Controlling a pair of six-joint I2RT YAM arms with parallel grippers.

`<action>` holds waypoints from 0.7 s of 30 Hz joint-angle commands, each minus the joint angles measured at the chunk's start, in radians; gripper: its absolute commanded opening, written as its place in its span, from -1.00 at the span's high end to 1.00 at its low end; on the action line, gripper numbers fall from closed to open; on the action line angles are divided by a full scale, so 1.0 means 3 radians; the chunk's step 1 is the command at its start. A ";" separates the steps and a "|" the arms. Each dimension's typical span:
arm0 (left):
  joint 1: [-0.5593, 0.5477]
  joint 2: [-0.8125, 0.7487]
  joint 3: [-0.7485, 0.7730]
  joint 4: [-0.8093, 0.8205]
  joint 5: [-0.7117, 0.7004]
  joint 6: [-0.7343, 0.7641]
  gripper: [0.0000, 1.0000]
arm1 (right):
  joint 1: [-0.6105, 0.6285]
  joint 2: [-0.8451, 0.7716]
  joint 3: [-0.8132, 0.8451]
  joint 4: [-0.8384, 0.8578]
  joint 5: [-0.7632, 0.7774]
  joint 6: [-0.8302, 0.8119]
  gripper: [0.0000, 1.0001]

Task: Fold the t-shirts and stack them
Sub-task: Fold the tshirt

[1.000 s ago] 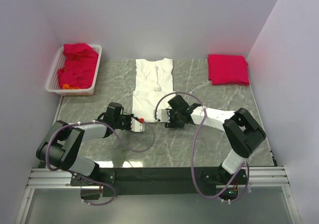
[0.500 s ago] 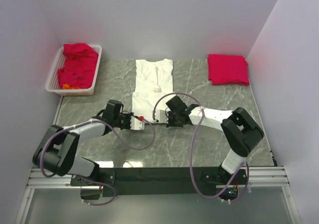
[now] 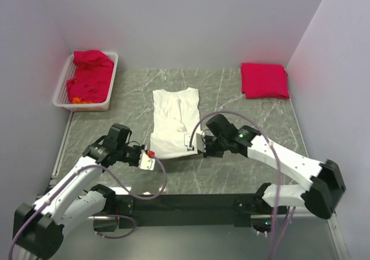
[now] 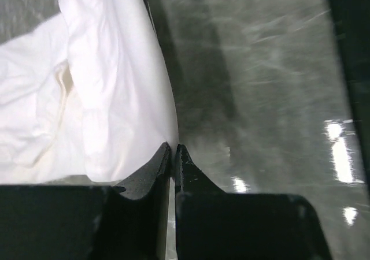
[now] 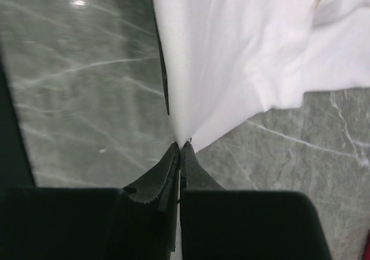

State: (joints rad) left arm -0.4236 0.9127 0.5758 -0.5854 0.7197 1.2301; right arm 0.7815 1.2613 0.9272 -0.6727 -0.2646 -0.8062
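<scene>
A white t-shirt [image 3: 172, 120] lies lengthwise on the marble table, folded narrow. My left gripper [image 3: 151, 155] is shut on the shirt's near left corner; in the left wrist view the white t-shirt [image 4: 110, 104] runs up from the pinched gripper [image 4: 173, 149]. My right gripper [image 3: 193, 147] is shut on the near right corner; the right wrist view shows white t-shirt [image 5: 243, 52] fabric fanning out from the closed gripper [image 5: 180, 146]. A folded red t-shirt [image 3: 264, 80] lies at the far right. More red t-shirts [image 3: 89, 75] fill the basket.
The white slatted basket [image 3: 113, 81] stands at the far left by the wall. Grey walls close in the table on three sides. The black rail with the arm bases [image 3: 191, 202] runs along the near edge.
Both arms have drawn back toward the near edge, dragging the white t-shirt with them. The right gripper went from open to shut on the shirt's corner.
</scene>
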 commanded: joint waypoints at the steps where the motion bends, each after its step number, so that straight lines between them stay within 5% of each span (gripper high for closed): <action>1: -0.0040 -0.0347 0.0253 -0.1028 0.0500 0.0149 0.99 | 0.0253 -0.0430 -0.0074 -0.0508 -0.0182 0.0029 1.00; 10: -0.0071 -0.0833 0.0611 -0.2108 0.0874 0.0308 0.99 | 0.0535 -0.0814 0.0033 -0.1009 -0.0412 0.0090 1.00; 14: -0.0076 -0.0844 0.0657 -0.1522 0.0710 -0.0631 0.99 | 0.0520 -0.0886 0.0100 -0.0897 -0.0335 0.0121 1.00; 21: 0.0138 -0.0261 0.1127 -0.1454 0.0837 -0.0609 0.99 | 0.0111 -0.0417 0.0590 -0.1019 -0.0417 -0.0170 1.00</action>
State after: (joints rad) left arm -0.4232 0.7818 0.8303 -1.0454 0.9211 1.0649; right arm 0.8658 1.0859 1.0126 -0.9382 -0.3820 -0.8085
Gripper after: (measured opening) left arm 0.090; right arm 0.018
